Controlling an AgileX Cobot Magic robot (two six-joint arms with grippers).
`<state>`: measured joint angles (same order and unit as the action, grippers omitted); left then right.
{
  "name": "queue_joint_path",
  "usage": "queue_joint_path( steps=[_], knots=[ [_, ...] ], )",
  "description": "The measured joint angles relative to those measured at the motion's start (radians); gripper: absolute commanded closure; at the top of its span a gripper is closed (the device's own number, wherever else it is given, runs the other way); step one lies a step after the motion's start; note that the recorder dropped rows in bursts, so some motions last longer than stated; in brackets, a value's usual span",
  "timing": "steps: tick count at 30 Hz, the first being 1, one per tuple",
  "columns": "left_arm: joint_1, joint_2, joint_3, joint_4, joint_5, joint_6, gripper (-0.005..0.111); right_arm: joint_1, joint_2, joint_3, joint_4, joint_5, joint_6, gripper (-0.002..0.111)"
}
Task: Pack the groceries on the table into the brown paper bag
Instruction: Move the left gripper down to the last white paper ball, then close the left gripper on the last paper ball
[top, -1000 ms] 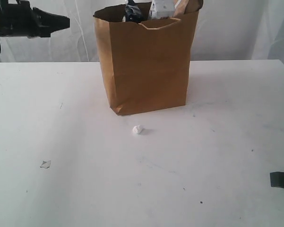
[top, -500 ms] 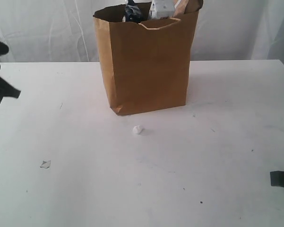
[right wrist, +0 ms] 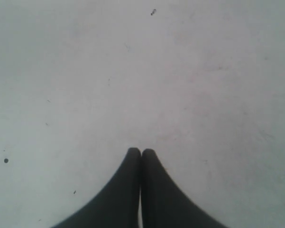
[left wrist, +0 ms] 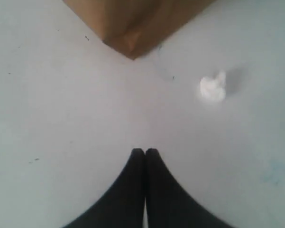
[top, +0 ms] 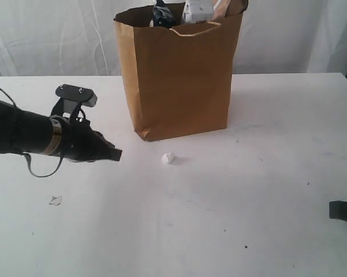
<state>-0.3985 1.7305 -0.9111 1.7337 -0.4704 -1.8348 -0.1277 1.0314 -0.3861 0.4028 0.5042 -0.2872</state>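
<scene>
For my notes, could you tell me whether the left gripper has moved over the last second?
Yes, the left gripper has dropped from level with the top of the paper bag to near its base, and closer to it.

Setting: a robotics test station or lab bench, staged rather than domestic. Evidence: one large plain white table [top: 265,190], scuffed and specked; white fabric drapes [top: 46,40] hung in folds behind it as a backdrop across the whole rear; and a black robot arm [top: 23,134] reaching in over the surface, with a cable [top: 43,172] looped beneath it and a small black-and-grey module [top: 76,92] mounted on top. Props: a brown paper bag [top: 179,81] standing upright with groceries [top: 197,10] showing above its rim, and a crumpled white scrap [top: 168,157] on the table just in front of it.
</scene>
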Motion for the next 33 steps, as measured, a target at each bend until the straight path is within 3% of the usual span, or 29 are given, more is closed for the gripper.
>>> queue_joint_path(
  steps=[2, 5, 6, 8, 10, 11, 13, 15, 25, 33],
  knots=[
    [-0.016, 0.050, -0.075, 0.000, -0.038, -0.168, 0.107, 0.000, 0.000, 0.000, 0.004, -0.002, 0.000, 0.108],
    [-0.018, 0.107, -0.159, 0.000, -0.062, -0.192, 0.102, 0.000, 0.000, 0.000, 0.004, -0.002, 0.000, 0.108],
    [-0.019, 0.123, -0.193, 0.000, -0.035, -0.129, 0.096, 0.000, 0.000, 0.000, 0.004, -0.002, 0.000, 0.108],
    [-0.019, 0.146, -0.236, 0.000, -0.053, 0.059, 0.065, 0.000, 0.000, 0.000, 0.004, 0.002, 0.000, 0.108],
    [-0.019, 0.180, -0.259, -0.002, -0.177, 0.317, 0.047, 0.000, 0.000, 0.000, 0.004, 0.005, 0.000, 0.108],
    [-0.019, 0.202, -0.260, -0.002, -0.278, 0.489, 0.044, 0.000, 0.000, 0.000, 0.004, 0.006, 0.000, 0.108],
    [-0.020, 0.234, -0.260, 0.000, -0.388, 0.742, 0.043, 0.000, 0.000, 0.000, 0.004, 0.009, 0.000, 0.108],
    [-0.020, 0.267, -0.260, -0.017, -0.404, 0.901, 0.043, 0.000, 0.000, 0.000, 0.004, 0.012, 0.000, 0.108],
    [-0.020, 0.372, -0.260, -0.316, -0.375, 1.027, 0.044, 0.000, 0.000, 0.000, 0.004, 0.033, 0.000, 0.108],
    [-0.020, 0.413, -0.261, -0.352, -0.418, 1.099, 0.044, 0.000, 0.000, 0.000, 0.006, 0.033, 0.000, 0.108]
  ],
)
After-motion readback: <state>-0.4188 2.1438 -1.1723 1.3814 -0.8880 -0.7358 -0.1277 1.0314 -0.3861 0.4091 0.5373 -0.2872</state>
